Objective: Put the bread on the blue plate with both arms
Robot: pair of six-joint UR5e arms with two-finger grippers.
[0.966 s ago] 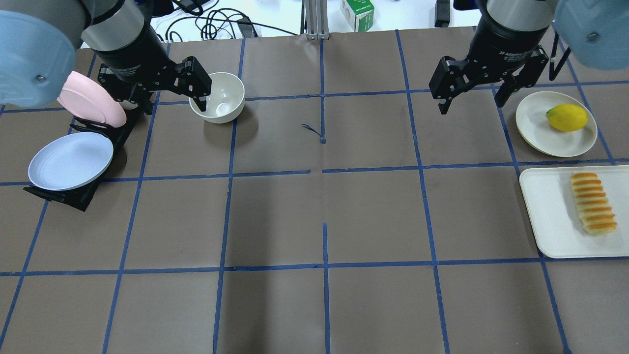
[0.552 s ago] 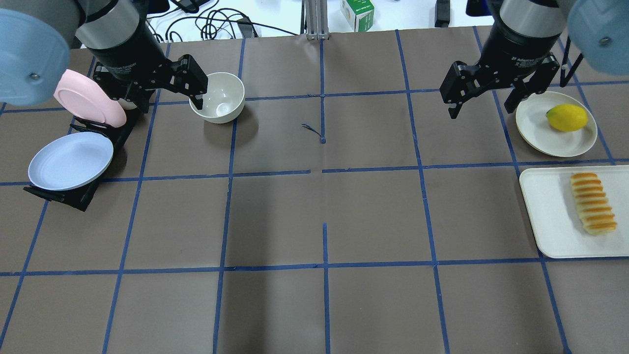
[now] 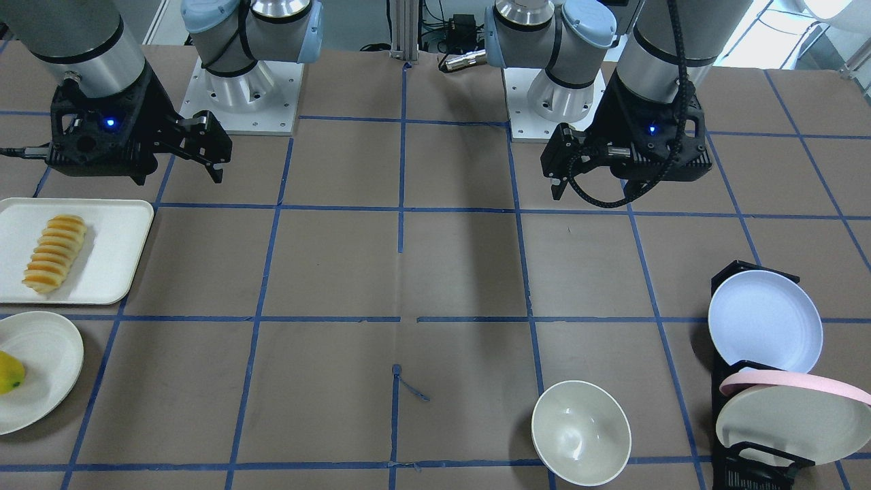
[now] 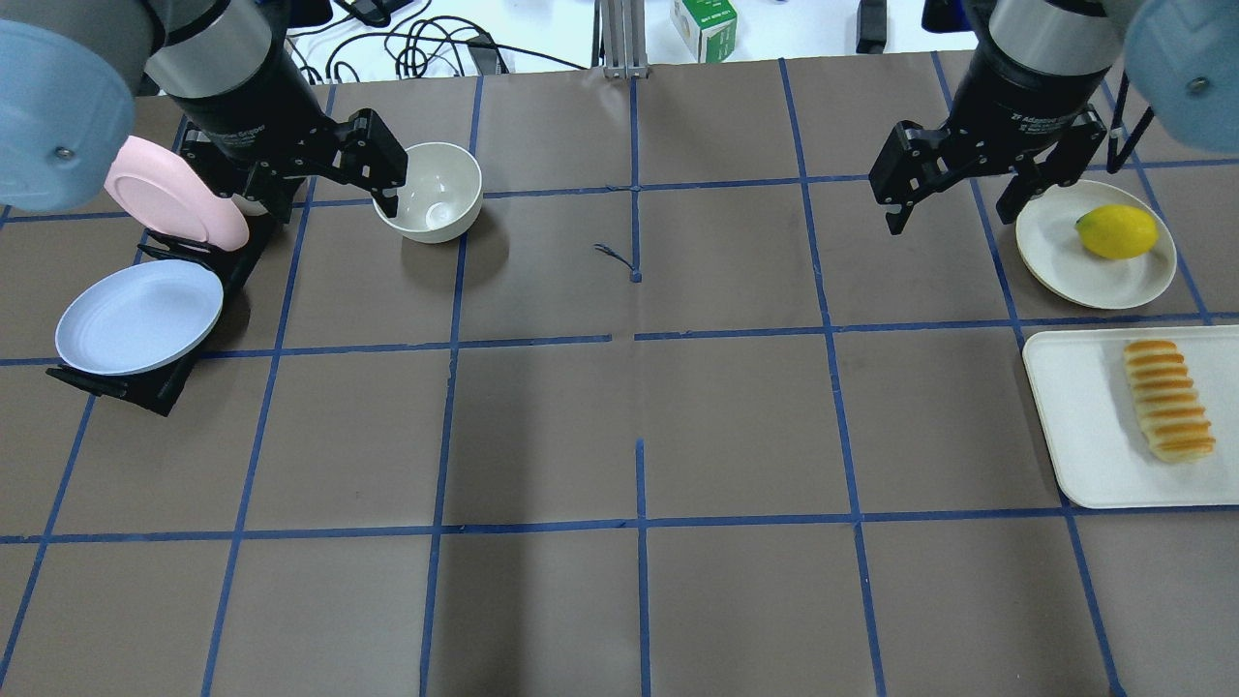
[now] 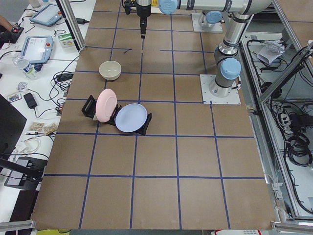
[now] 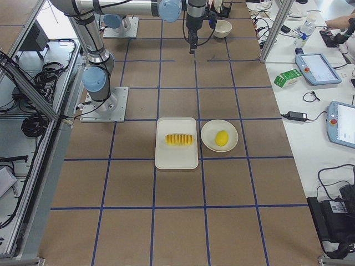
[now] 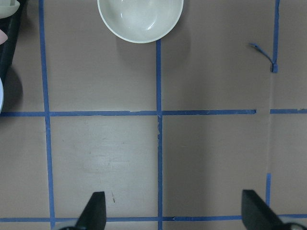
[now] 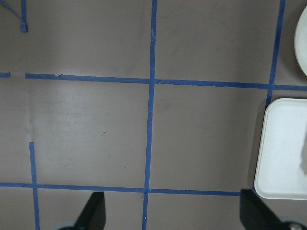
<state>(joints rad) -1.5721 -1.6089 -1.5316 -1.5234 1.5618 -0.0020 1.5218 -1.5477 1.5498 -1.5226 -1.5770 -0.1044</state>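
The bread [image 4: 1168, 399] lies on a white tray [image 4: 1084, 426] at the table's right edge; it also shows in the front view [image 3: 54, 253]. The blue plate [image 4: 138, 317] leans in a black rack [image 4: 145, 387] at the far left, and shows in the front view [image 3: 765, 320]. My left gripper [image 4: 337, 213] is open and empty, hovering beside the white bowl, well clear of the blue plate. My right gripper [image 4: 949, 221] is open and empty, hovering left of the lemon plate, well short of the bread. Both wrist views show the fingers [image 7: 96, 211] [image 8: 93, 211] spread wide over bare table.
A white bowl [image 4: 433, 191] stands beside the left gripper. A pink-rimmed plate [image 4: 174, 194] leans in the same rack behind the blue one. A lemon [image 4: 1116, 232] sits on a white plate [image 4: 1065, 261] behind the tray. Cables and a carton lie beyond the far edge.
The right gripper has shifted to the right, towards the lemon plate. The left gripper has shifted slightly left. Both stay open and empty. The bread and plates have not moved.
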